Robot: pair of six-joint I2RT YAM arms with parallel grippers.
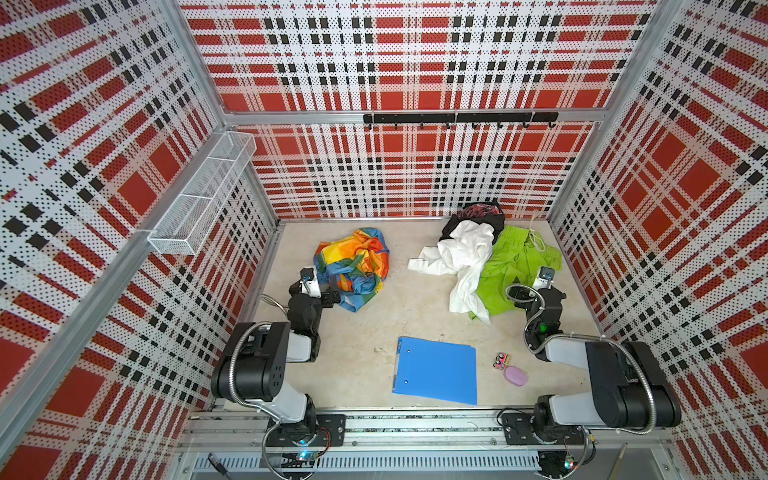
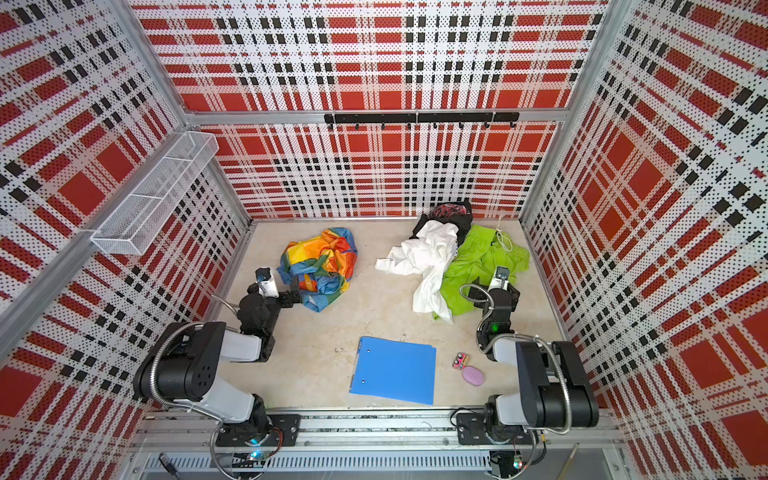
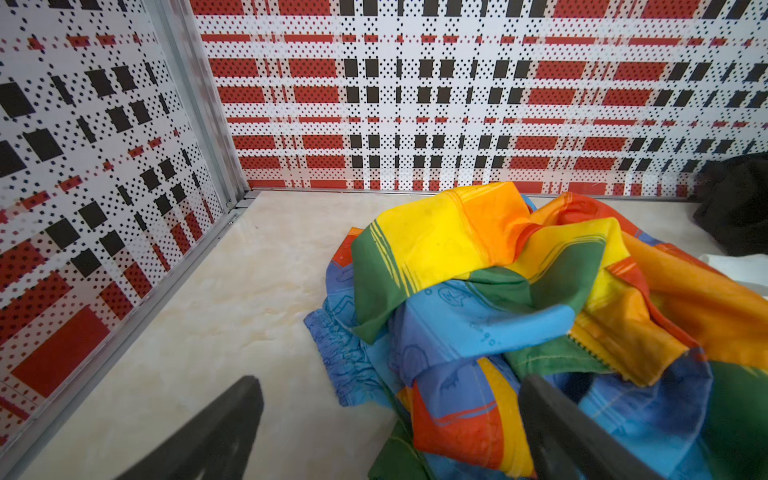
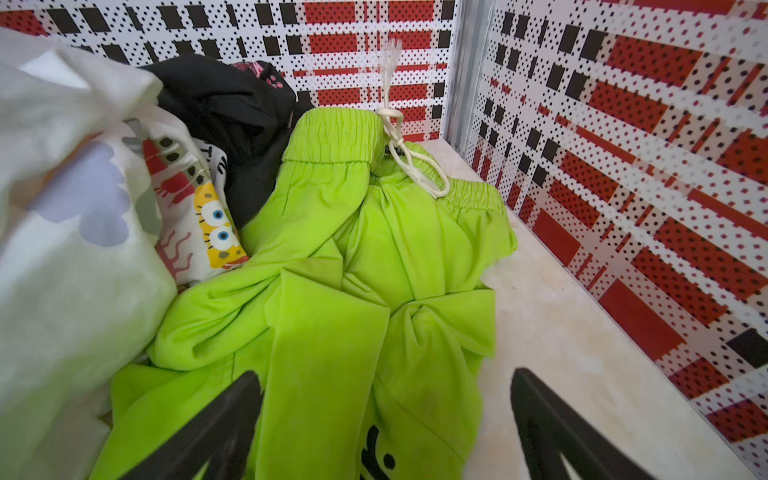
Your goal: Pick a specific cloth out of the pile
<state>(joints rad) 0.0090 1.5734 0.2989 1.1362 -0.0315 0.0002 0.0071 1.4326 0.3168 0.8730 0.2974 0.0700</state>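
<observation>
**Rainbow cloth lies clear of the heap; a poor pinch or the wrong garment is the danger**

The cloth (image 1: 353, 270) lies crumpled on the surface (image 1: 374, 324) near the left wall. In both top views it is well apart from the pile (image 2: 453, 257) in the far right corner. The left pincer (image 3: 388, 386) is spread wide at the cloth's near edge, with one finger over the blue and red folds and the other over bare surface. It holds nothing, and I cannot tell whether the finger touches the fabric.

The right pincer (image 4: 386, 376) is also spread wide and empty. It hangs over the lime-green shorts (image 1: 515, 266), beside the white garment (image 1: 461, 253) and the black garment (image 4: 232, 108).

Likely troubles, as I judge them:

- **Thin pinch.** The fabric looks light and slippery. If the left pincer closes on a single loose fold at the edge, the fold may slide out as the arm rises, or only a corner may lift while the rest drags.
- **Missed bite.** With one finger over bare surface, a closure made too high could catch air, and one made too low could press the finger onto the surface.
- **Wrong garment.** If the right pincer closes where it is, it takes the shorts, and their white drawstring (image 4: 399, 137) could snag a finger.
- **Remixing.** Carrying the cloth to the right could drop it back against the white garment.
</observation>
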